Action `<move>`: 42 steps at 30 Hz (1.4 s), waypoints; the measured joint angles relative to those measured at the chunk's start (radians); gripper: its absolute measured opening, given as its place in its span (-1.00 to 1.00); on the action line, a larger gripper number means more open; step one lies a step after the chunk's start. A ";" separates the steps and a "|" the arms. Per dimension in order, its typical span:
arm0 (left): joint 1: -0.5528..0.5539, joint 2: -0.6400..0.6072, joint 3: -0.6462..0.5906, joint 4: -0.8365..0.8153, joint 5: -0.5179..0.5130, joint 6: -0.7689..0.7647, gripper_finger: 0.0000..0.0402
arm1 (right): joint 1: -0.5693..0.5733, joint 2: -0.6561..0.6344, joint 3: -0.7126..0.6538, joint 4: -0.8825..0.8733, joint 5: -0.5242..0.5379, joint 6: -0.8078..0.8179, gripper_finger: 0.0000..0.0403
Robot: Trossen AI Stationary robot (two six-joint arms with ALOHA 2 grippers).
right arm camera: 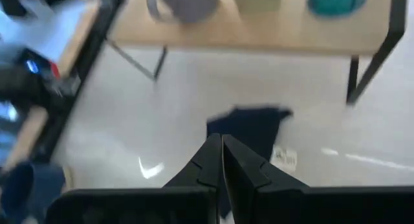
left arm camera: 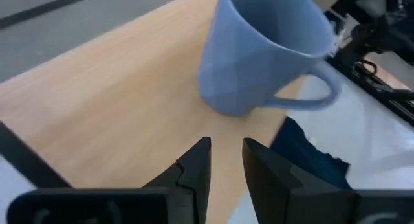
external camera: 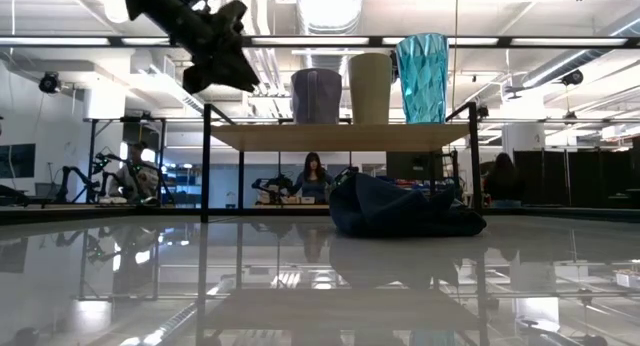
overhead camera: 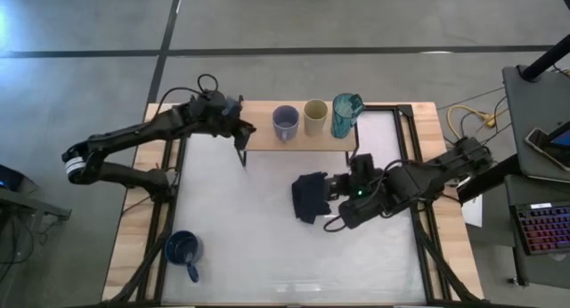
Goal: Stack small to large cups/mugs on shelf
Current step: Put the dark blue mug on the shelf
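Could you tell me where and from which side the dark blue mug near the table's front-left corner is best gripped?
Probably by the rim. The dark blue mug stands upright, mouth open, alone on the white tabletop, its handle pointing toward the front edge. I'd come straight down with the left tool, pinching the wall opposite the handle.

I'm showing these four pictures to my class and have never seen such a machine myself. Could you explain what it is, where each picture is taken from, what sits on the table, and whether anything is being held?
It is a robot with two dark arms at a white table, each ending in a two-finger end effector. One picture looks straight down, one looks level across the tabletop, and two come from cameras on the wrists.

On the light-wood shelf stand a grey-lavender mug, a beige cup and a taller teal mug. A dark blue mug waits on the table, near the front left corner. A dark navy cloth lies mid-table.

The left end effector hovers over the shelf's empty end, slightly open and holding nothing. The right end effector is shut beside the cloth; I cannot tell whether it pinches it.
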 joint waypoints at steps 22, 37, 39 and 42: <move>-0.175 -0.457 -0.217 -0.390 0.430 -0.315 -0.63 | 0.040 0.040 -0.001 0.178 -0.120 -0.255 -0.96; -0.436 -0.782 -0.399 -0.370 0.239 -0.841 -0.63 | 0.041 0.052 -0.002 0.276 -0.122 -0.346 -0.96; -0.472 -0.786 -0.426 -0.341 0.226 -0.876 -0.63 | 0.041 0.052 -0.002 0.277 -0.137 -0.359 -0.96; -0.541 -0.753 -0.459 -0.255 0.222 -0.902 -0.63 | 0.041 0.052 -0.002 0.277 -0.156 -0.362 -0.96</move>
